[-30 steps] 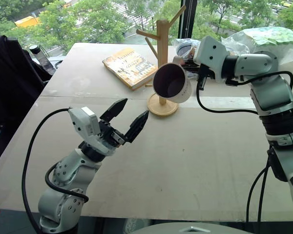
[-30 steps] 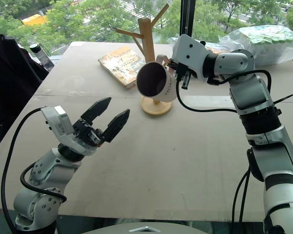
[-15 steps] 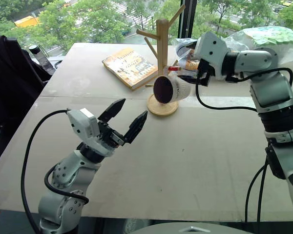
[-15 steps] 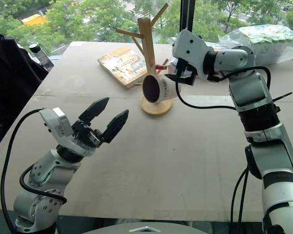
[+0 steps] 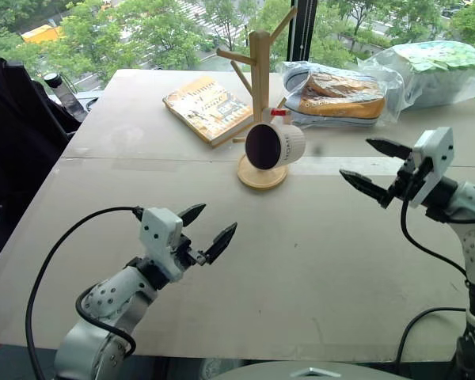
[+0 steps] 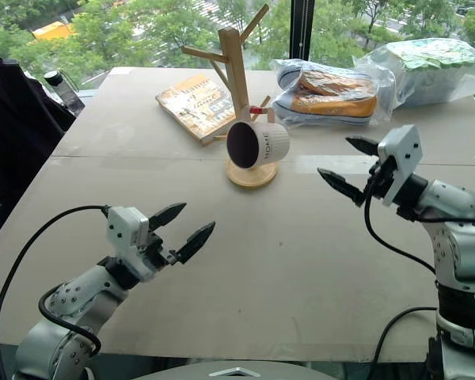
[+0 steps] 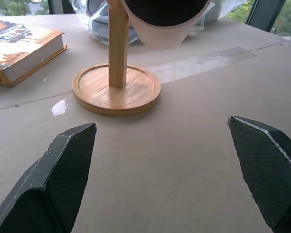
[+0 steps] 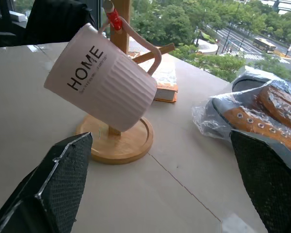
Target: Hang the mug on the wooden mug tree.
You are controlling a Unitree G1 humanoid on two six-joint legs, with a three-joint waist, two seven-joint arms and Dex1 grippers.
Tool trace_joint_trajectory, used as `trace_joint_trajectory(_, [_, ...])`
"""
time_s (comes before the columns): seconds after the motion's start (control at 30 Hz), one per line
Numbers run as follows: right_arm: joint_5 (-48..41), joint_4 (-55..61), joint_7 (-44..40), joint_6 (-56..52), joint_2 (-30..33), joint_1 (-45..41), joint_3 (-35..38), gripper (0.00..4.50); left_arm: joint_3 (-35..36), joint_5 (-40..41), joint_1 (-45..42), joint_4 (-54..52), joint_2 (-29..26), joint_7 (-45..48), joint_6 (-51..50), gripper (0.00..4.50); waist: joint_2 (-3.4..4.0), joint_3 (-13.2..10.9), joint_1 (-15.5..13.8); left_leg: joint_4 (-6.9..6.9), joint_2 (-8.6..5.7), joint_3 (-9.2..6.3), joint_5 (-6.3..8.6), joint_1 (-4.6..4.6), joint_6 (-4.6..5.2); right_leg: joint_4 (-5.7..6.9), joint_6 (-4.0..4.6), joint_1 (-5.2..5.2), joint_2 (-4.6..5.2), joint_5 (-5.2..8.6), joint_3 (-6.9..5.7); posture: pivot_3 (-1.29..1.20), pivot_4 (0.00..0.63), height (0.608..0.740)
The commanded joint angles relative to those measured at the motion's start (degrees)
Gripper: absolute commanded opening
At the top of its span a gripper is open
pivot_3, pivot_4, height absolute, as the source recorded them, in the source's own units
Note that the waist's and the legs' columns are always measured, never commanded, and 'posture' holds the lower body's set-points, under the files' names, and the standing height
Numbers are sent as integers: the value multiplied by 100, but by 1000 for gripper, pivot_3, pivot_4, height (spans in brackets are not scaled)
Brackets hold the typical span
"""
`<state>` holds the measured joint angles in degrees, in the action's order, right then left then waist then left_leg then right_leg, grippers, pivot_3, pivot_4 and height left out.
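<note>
The left gripper (image 5: pixel 207 229) sits low over the table at the end of a bent left arm, pointing forward and a little toward the right arm. Its two black fingers (image 7: pixel 63 170) are spread apart with nothing between them. The right gripper (image 5: pixel 376 169) is held higher, on a forearm that reaches in from the side, pointing across toward the left arm. Its fingers (image 8: pixel 63 179) are spread wide and hold nothing.

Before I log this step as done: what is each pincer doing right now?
Left pincer: open, holding nothing.
Right pincer: open, holding nothing; the mug hangs on the wooden mug tree.
</note>
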<state>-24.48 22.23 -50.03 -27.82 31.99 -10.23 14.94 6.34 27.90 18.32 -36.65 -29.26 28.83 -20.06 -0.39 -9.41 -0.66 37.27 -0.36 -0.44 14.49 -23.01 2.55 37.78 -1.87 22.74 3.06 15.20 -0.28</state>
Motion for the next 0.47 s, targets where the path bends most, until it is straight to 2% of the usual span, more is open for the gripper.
trace_joint_trajectory(0.03, [-77,231,-169,649,-132,909,117,4466,-216,-602,299,161,-136,125,326,4500,6,-4,-4,1,-1,2,0,-1,0,1,0,1,1,0,1,0,150,740])
trace_joint_trajectory(0.17, [4,-217,-253,1346,-338,2013,183,4466,-369,-955,477,359,-118,152,492,4500,3,-4,-5,14,-2,6,-1,8,1,3,20,-8,2,12,8,0,150,740])
trace_joint_trajectory(0.33, [130,-809,-437,2141,-382,2808,91,4466,-356,-998,642,326,-56,189,567,4500,0,-3,-4,19,0,8,-1,21,1,5,22,-17,9,12,8,0,150,740])
trace_joint_trajectory(0.47, [127,-1138,-501,2536,-415,3016,4,4466,-346,-1079,765,331,-62,270,717,4500,3,-2,3,18,3,8,-1,21,0,5,23,-16,6,12,7,0,150,740])
